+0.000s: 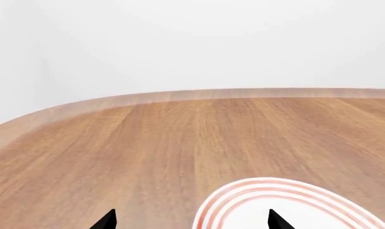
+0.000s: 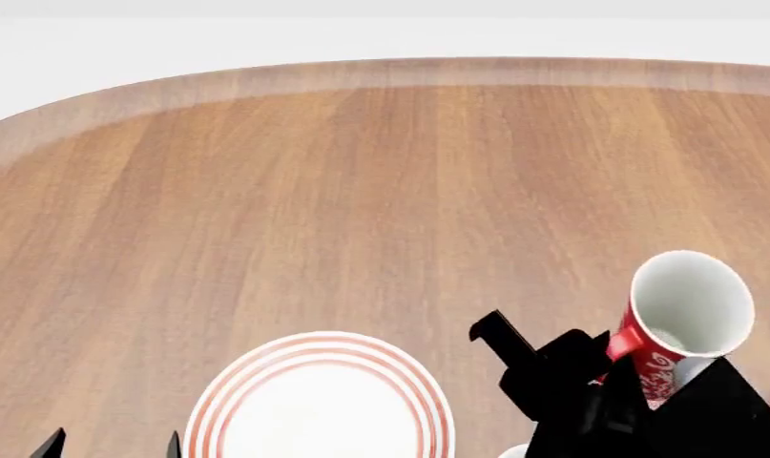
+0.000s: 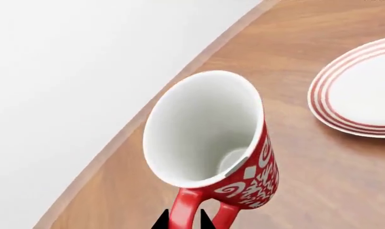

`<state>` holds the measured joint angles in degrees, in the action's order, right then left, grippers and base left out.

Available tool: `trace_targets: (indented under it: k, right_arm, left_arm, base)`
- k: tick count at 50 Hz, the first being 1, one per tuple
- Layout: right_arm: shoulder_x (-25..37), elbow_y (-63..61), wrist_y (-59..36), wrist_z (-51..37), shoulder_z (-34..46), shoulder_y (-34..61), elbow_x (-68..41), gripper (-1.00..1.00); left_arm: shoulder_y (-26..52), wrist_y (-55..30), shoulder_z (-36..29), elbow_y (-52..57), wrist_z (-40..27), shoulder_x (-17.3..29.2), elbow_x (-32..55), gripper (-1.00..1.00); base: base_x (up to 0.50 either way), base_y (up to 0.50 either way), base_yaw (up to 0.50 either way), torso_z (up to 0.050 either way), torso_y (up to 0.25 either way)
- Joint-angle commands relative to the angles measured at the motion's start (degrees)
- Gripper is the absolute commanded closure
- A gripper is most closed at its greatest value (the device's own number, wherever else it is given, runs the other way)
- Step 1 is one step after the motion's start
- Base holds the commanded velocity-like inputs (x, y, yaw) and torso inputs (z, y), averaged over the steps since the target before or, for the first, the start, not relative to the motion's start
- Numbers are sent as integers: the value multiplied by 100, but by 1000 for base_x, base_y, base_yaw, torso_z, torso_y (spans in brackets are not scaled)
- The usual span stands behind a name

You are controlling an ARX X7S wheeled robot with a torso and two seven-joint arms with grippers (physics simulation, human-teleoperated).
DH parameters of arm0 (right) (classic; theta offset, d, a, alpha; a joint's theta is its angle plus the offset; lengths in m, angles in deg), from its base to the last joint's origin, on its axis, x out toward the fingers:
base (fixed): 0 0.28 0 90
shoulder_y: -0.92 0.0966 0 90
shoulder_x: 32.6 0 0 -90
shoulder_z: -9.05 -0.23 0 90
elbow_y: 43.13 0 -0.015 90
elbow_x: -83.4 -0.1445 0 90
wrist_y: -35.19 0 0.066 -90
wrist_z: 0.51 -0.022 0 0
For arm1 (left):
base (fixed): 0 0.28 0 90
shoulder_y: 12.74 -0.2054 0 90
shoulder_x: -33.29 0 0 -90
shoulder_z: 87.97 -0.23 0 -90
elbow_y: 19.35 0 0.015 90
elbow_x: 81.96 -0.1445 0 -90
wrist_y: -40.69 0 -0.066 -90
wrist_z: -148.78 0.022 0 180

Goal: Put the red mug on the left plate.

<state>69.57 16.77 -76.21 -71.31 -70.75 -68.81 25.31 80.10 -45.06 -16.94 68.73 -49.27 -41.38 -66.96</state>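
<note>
Right gripper [image 3: 182, 220] pinched the red mug [image 2: 681, 320] by its handle, tilted above the surface [image 2: 359, 191], right of the left plate [image 2: 319, 401]. Left gripper [image 1: 191, 220] hung spread. Such a narrow handle pinch risked the mug swinging or slipping.

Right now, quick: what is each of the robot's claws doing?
Left gripper: open, holding nothing, hovering by the left plate.
Right gripper: closed on the red mug by its handle, mug tilted.

Right pincer [image 2: 620, 377]: matte black, blocky, angular housing. Left pincer [image 1: 191, 220]: two black pointed tips.
</note>
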Motion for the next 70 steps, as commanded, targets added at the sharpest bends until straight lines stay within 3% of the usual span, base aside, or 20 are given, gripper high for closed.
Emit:
trace_targets:
  k: [1, 28, 45, 70]
  right_arm:
    - [54, -91, -80, 466, 313, 167, -21, 100]
    - [32, 236, -118, 1684, 1147, 242, 55, 100]
    - [261, 876, 165, 3258, 1781, 132, 474, 100]
    - [568, 1716, 166, 4267, 2170, 93, 626, 100]
  left_arm:
    - [1, 8, -19, 7, -24, 17, 9, -100]
    - [26, 13, -65, -3, -66, 51, 37, -100]
    - [27, 37, -88, -17, -85, 65, 62, -100]
    - [44, 42, -128, -42, -123, 83, 93, -100]
  base:
    - [0, 0, 0, 0, 0]
    - [0, 0, 0, 0, 0]
    - [0, 0, 0, 0, 1]
    - [0, 0, 0, 0, 0]
